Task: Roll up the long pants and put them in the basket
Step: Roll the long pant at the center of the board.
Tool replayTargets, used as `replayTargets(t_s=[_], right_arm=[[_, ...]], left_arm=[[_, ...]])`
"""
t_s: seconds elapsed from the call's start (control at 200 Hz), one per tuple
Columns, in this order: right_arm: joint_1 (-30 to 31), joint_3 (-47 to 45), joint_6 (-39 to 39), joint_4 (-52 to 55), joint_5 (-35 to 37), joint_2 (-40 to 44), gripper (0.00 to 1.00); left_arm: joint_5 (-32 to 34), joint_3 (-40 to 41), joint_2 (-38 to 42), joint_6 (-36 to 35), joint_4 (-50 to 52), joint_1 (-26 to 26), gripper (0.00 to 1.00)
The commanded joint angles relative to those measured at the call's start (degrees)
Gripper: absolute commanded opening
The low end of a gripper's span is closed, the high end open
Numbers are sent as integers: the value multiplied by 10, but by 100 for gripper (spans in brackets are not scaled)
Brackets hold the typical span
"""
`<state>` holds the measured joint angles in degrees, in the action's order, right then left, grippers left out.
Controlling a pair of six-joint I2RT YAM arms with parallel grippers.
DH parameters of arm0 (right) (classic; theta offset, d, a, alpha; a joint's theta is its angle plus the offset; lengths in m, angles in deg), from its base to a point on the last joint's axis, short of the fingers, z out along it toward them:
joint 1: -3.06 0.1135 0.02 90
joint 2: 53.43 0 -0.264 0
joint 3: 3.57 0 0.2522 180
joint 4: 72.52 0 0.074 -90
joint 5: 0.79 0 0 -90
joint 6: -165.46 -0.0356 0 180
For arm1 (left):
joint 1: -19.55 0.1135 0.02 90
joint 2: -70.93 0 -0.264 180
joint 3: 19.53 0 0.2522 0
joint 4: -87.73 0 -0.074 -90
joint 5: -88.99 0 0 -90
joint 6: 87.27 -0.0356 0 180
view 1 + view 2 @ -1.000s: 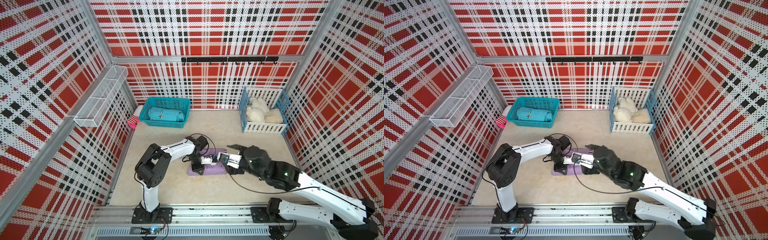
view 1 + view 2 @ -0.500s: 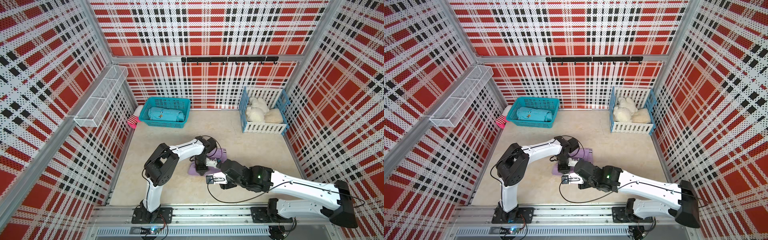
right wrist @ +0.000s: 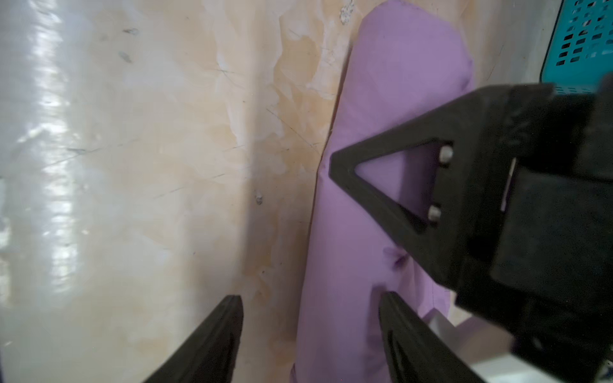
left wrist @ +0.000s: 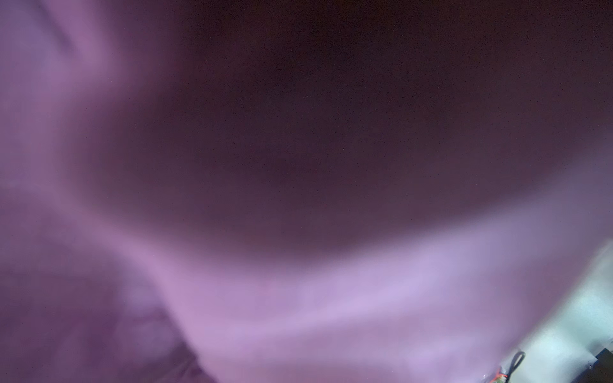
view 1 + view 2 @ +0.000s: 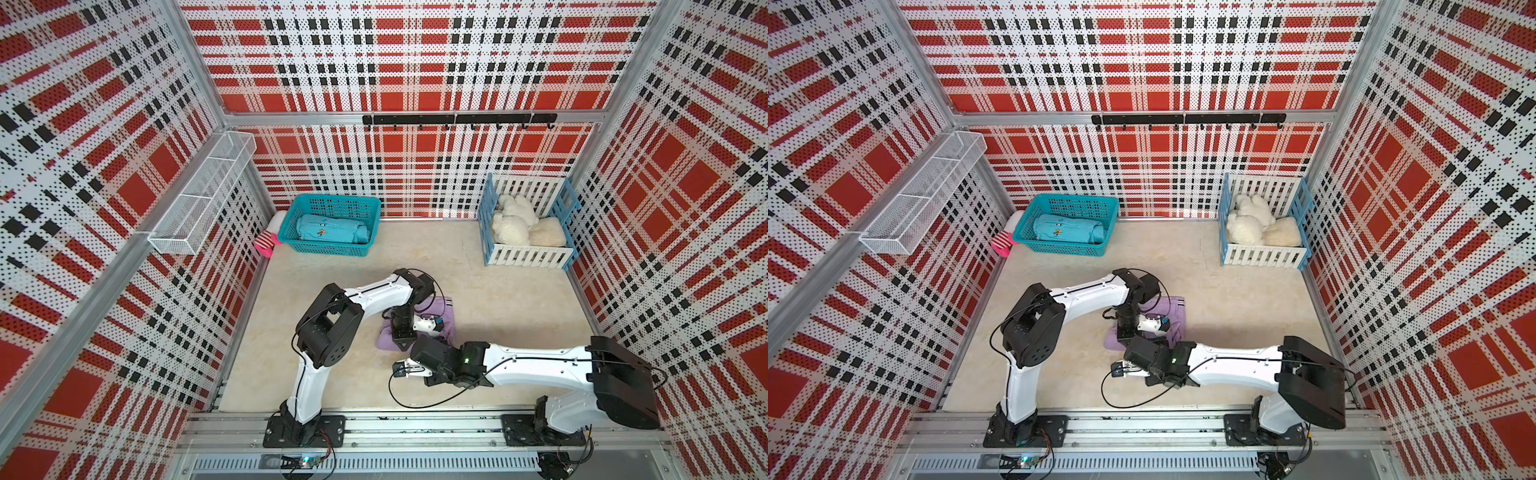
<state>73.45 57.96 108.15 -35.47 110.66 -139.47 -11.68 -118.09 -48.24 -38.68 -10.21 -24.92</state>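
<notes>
Now long pants (image 3: 401, 83) lie as lilac roll on table (image 3: 132, 165). My left fingers (image 3: 381, 207) rest on roll, grip unclear. My right fingers (image 3: 212, 345) spread wide, empty, straddling roll's edge.

The long pants (image 5: 448, 318) lie rolled mid-floor, the left gripper (image 5: 402, 338) down on top of them and the right gripper (image 3: 308, 298) straddling their near edge. Back left sits the basket (image 5: 328, 249), with a rolled garment (image 5: 332, 227) inside and a sock (image 5: 266, 243) between it and the wall. Back right, plush toys (image 5: 513, 220) lie in the crate (image 5: 528, 257).
</notes>
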Motion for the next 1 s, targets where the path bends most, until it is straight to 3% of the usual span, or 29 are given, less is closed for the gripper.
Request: replayTargets(t_s=[0.0, 0.261, 0.496, 0.576, 0.691, 0.827, 0.897, 0.937, 0.992], right_arm=[[1, 5, -16, -42, 49, -23, 72], [-9, 4, -33, -85, 119, -61, 72], [-40, -1, -38, -98, 101, -97, 69], [-55, 10, -43, -81, 80, -125, 59], [-65, 16, -47, -63, 56, -156, 29], [-68, 3, -51, -71, 39, -173, 19], [-71, 0, -55, -72, 31, -180, 8], [-73, -3, -56, -73, 28, -183, 0], [-73, -7, -57, -76, 29, -185, 0]], left_arm=[[36, 61, -103, 6, -30, 1, 16], [33, 62, -98, 3, -32, 3, 16], [24, 62, -95, -1, -33, 8, 16], [21, 65, -93, -1, -36, 14, 17], [11, 72, -84, -1, -47, 34, 18], [-23, 75, -75, -1, -60, 84, 20], [-29, 73, -75, -1, -60, 116, 27], [-25, 71, -72, 0, -62, 134, 45], [-23, 69, -67, 1, -68, 161, 63]])
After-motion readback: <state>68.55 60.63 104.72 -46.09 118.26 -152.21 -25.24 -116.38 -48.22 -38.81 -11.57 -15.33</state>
